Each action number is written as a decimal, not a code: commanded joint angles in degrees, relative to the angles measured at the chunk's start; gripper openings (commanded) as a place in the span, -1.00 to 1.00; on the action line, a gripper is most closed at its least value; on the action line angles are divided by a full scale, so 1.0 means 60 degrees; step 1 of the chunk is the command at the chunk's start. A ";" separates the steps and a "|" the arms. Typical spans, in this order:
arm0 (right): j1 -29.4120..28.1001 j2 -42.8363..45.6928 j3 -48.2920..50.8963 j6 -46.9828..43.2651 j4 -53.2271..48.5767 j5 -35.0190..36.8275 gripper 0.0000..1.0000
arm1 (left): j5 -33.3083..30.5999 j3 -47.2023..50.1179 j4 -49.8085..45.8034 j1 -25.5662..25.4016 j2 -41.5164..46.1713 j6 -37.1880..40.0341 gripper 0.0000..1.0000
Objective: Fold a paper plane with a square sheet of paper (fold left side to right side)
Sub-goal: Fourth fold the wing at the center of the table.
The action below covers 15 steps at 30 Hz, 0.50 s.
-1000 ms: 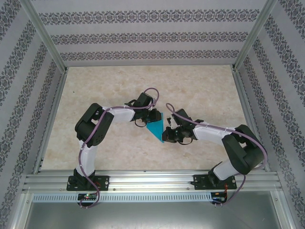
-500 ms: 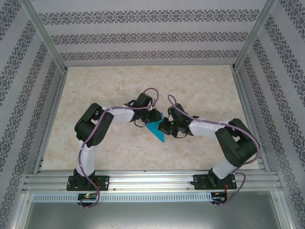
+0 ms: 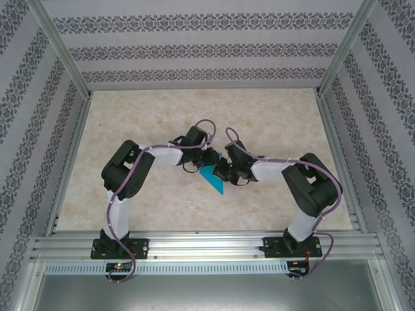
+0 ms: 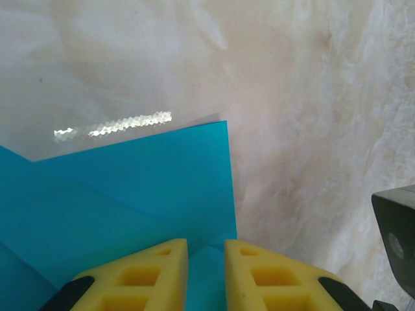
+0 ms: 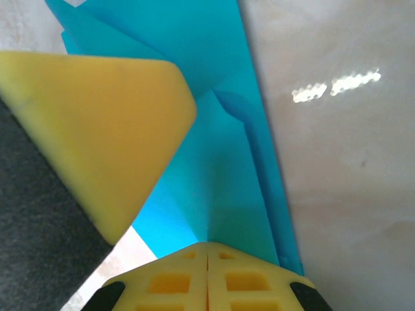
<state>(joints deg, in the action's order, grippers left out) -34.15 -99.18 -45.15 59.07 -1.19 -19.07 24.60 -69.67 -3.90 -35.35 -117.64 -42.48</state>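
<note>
The teal-blue sheet of paper [image 3: 213, 180] lies on the table, folded with creases into a narrow pointed shape whose tip faces the near edge. My left gripper [image 3: 211, 159] stands at its far end. In the left wrist view its yellow fingers [image 4: 206, 243] are slightly apart, tips down on the paper [image 4: 130, 188], with nothing between them. My right gripper [image 3: 224, 170] comes in from the right. Its fingers [image 5: 207, 245] are shut tight, tips resting on a crease of the paper [image 5: 224, 168]. One left finger [image 5: 91, 129] sits close beside it.
The marble-look tabletop [image 3: 272, 123] lies bare round the arms. Patterned walls and aluminium posts [image 3: 58, 45] box it in. The dark body of the right gripper [image 4: 397, 240] shows at the right edge of the left wrist view.
My right gripper has moved left and away from the near edge, from the paper's right side onto its far part beside the left gripper. The left arm has stayed still.
</note>
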 commanded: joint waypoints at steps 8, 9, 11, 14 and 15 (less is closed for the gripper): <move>-0.0341 -0.0093 0.0215 -0.0202 -0.0895 0.0537 -0.87 | -0.0672 0.0303 -0.0522 0.0101 -0.0395 0.0169 -0.52; -0.0338 -0.0017 0.0328 -0.0236 -0.0976 0.0596 -0.87 | -0.0672 0.0299 -0.0530 0.0106 -0.0406 0.0175 -0.53; -0.0340 0.0155 0.0607 -0.0250 -0.1006 0.0664 -0.87 | -0.0688 0.0303 -0.0509 0.0106 -0.0430 0.0153 -0.53; -0.0339 0.0376 0.0918 -0.0328 -0.1110 0.0666 -0.87 | -0.0713 0.0289 -0.0493 0.0106 -0.0432 0.0140 -0.53; -0.0352 0.0433 0.0995 -0.0373 -0.1201 0.0660 -0.87 | -0.0731 0.0275 -0.0525 0.0107 -0.0445 0.0145 -0.52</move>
<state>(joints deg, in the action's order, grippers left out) -35.27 -97.21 -42.37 58.43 -0.99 -16.53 24.58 -69.67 -3.90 -35.35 -117.64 -42.48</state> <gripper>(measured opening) 0.069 0.237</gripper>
